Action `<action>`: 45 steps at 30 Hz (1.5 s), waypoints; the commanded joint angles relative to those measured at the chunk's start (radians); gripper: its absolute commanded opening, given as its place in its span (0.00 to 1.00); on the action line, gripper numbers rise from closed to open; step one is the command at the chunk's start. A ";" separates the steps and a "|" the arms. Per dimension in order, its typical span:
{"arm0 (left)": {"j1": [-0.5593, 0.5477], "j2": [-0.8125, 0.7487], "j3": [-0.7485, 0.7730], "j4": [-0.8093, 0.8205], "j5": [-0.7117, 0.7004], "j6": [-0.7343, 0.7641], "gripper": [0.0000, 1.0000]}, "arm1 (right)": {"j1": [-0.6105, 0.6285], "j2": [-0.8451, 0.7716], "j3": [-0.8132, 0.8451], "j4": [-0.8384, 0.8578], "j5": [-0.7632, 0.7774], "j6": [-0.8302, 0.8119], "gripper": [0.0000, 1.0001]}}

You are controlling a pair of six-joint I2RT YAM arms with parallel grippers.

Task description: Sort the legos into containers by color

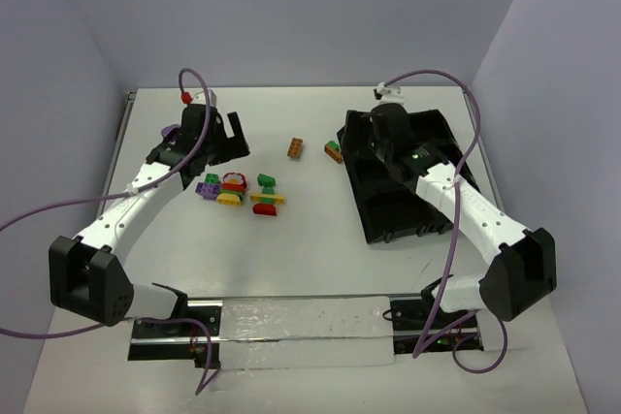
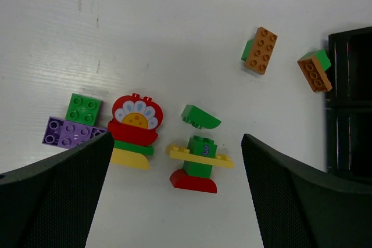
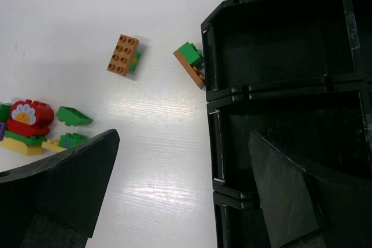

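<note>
My left tool [image 2: 177,136] hangs wide open and empty over the bricks [image 2: 200,146], which are clustered on the tabletop [image 2: 174,15] directly beneath it. The right tool [image 3: 185,133], equally spread and empty, straddles the tray [image 3: 279,88] edge. The bricks look light, stiff and slick, so I'd pinch their flat sides. Both wrist views show several stacked together; from overhead they blur.

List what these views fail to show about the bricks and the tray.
Top view: the right arm covers much of the tray; its contents are unclear.
Left wrist view: a left finger hides part of the purple brick.
Right wrist view: a right finger and the frame edge cut off the nearer compartments.
</note>
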 commanded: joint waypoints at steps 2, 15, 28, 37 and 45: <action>-0.040 0.053 0.087 -0.014 -0.015 0.019 0.99 | -0.001 -0.045 -0.018 0.035 0.041 0.001 1.00; -0.142 0.358 0.305 0.021 -0.049 -0.003 0.97 | -0.002 -0.062 -0.028 0.006 0.090 -0.015 1.00; -0.224 0.783 0.725 -0.087 -0.040 0.044 0.82 | -0.006 -0.013 0.022 -0.057 0.223 -0.020 1.00; -0.237 0.919 0.849 -0.129 -0.138 0.106 0.75 | -0.016 0.011 0.041 -0.076 0.215 -0.014 1.00; -0.241 0.960 0.850 -0.114 -0.177 0.132 0.59 | -0.018 0.014 0.048 -0.076 0.199 -0.017 1.00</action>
